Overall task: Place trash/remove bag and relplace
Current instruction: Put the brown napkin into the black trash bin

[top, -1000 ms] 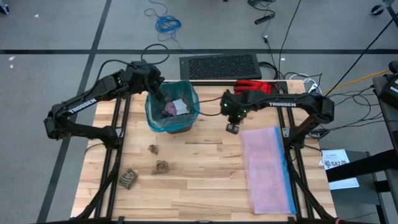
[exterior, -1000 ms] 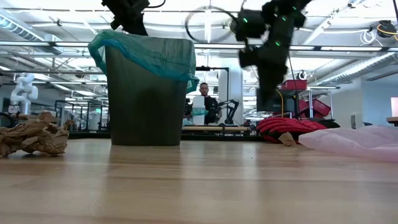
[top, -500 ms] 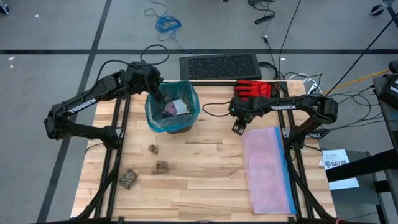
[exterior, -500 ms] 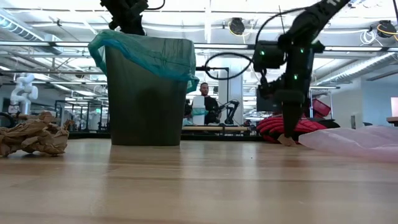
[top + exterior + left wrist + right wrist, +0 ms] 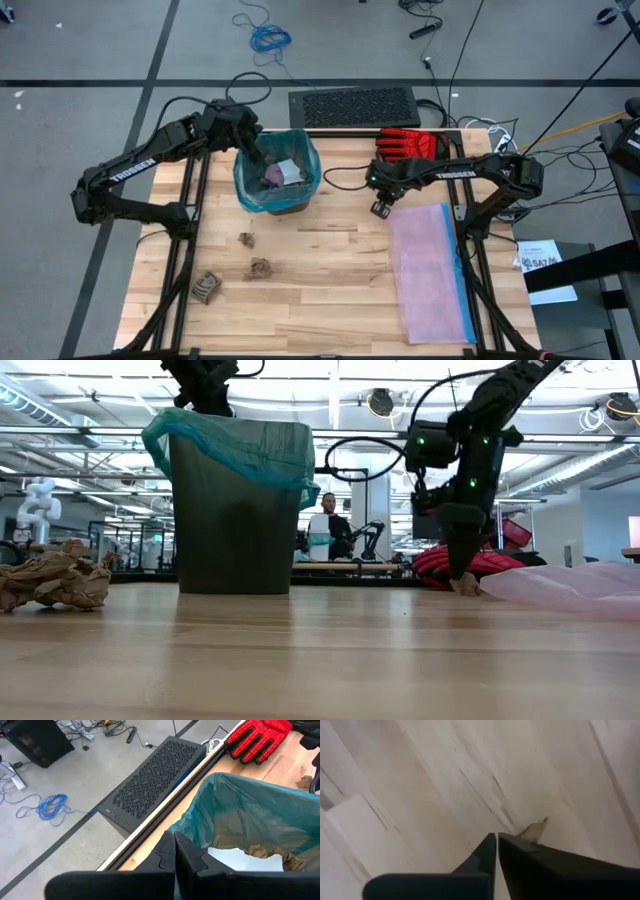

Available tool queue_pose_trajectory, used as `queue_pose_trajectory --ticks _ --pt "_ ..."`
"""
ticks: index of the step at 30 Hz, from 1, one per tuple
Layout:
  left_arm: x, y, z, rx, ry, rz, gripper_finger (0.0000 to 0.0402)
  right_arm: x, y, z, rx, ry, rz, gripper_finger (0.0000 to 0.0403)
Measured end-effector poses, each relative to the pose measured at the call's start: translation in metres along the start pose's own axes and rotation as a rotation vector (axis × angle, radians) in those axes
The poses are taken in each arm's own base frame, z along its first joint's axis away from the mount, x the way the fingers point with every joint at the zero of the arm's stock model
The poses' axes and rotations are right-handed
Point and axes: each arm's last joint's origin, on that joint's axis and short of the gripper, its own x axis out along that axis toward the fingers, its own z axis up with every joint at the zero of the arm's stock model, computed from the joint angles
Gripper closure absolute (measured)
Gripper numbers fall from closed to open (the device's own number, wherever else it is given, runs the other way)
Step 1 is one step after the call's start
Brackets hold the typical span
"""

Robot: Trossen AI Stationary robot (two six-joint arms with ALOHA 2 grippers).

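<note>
A dark bin (image 5: pixel 235 510) lined with the teal bag (image 5: pixel 250 185) stands at the table's far left. Inside lie a purple crumple (image 5: pixel 270 178), a white piece (image 5: pixel 290 170) and brown scraps (image 5: pixel 272 854). My left gripper (image 5: pixel 175 845) is shut at the bag's far-left rim. Three brown paper wads (image 5: pixel 260 268) lie on the table in front of the bin. My right gripper (image 5: pixel 380 208) is shut and points down at the table beside a tiny brown scrap (image 5: pixel 535 827), near the pink bag's far corner. My left gripper's shut fingers come slanting down from the far left at the bag's rim (image 5: pixel 192 827). Whether film sits between them I cannot tell. My right gripper's fingertips (image 5: pixel 462 572) reach down to the tiny scrap (image 5: pixel 463 586) on the table. The scrap shows past one finger's outer side, not between the fingers; whether they touch I cannot tell.
A pale pink bag with a blue edge (image 5: pixel 430 270) lies flat along the table's right side. A red-and-black glove (image 5: pixel 410 142) lies at the far edge behind my right gripper. A black perforated box (image 5: pixel 355 105) stands on the floor beyond the table.
My right gripper has come down from well above the table to the tabletop, shifting slightly toward the right edge and the pink bag's far corner, beside the tiny scrap. The bin, the bag and my left gripper have kept still.
</note>
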Motion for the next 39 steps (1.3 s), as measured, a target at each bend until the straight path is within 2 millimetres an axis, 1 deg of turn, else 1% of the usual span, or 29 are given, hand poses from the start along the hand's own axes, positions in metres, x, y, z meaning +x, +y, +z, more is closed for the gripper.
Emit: queue_pose_trajectory --ticks 4,7,9,14,18,21,23,25,27,29,32,33,34,36,39 --pt "0.0 0.0 0.0 0.0 0.001 0.0 0.0402 -0.015 0.005 0.009 -0.004 0.006 -0.021 0.04" --pt "0.0 0.0 0.0 0.0 0.001 0.0 0.0402 -0.023 0.006 0.011 -0.019 0.004 -0.139 0.0379" --pt "0.0 0.0 0.0 0.0 0.001 0.0 0.0402 -0.024 0.005 0.01 -0.019 0.009 -0.186 0.0353" --pt "0.0 0.0 -0.001 -0.001 0.01 0.0 0.0402 -0.019 0.002 0.005 0.002 0.057 -0.111 0.0266" --pt "0.0 0.0 -0.001 -0.003 0.013 -0.001 0.0402 -0.009 0.0 -0.002 0.004 0.063 -0.11 0.0205" --pt "0.0 0.0 -0.001 -0.003 0.014 -0.001 0.0402 -0.001 -0.004 -0.007 0.002 0.054 -0.113 0.0175" --pt "0.0 0.0 -0.001 -0.003 0.014 -0.001 0.0402 0.004 -0.007 -0.01 0.007 0.041 -0.117 0.0168" --pt "0.0 0.0 -0.001 -0.003 0.014 -0.001 0.0402 0.008 -0.011 -0.012 0.02 0.038 -0.121 0.0177" --pt "0.0 0.0 -0.002 -0.002 0.016 -0.001 0.0402 0.009 -0.012 -0.011 0.042 0.025 -0.121 0.0205" --pt "0.0 0.0 -0.002 -0.001 0.017 -0.003 0.0402 0.009 -0.011 -0.009 0.049 0.002 -0.116 0.0254" --pt "0.0 0.0 -0.002 0.008 0.016 -0.004 0.0402 0.009 -0.008 -0.007 0.031 -0.018 -0.096 0.0356" --pt "0.0 0.0 -0.001 0.012 0.014 -0.004 0.0402 0.009 -0.007 -0.007 0.022 -0.022 -0.093 0.0378" --pt "0.0 0.0 -0.001 0.019 0.011 -0.004 0.0402 0.009 -0.006 -0.007 0.015 -0.023 -0.088 0.0387" --pt "0.0 0.0 0.0 0.022 0.005 -0.004 0.0402 0.008 -0.002 -0.007 0.015 -0.017 -0.056 0.0391" --pt "0.0 0.0 0.001 0.02 -0.006 -0.004 0.0402 -0.002 0.009 0.001 -0.002 -0.048 -0.02 0.04"
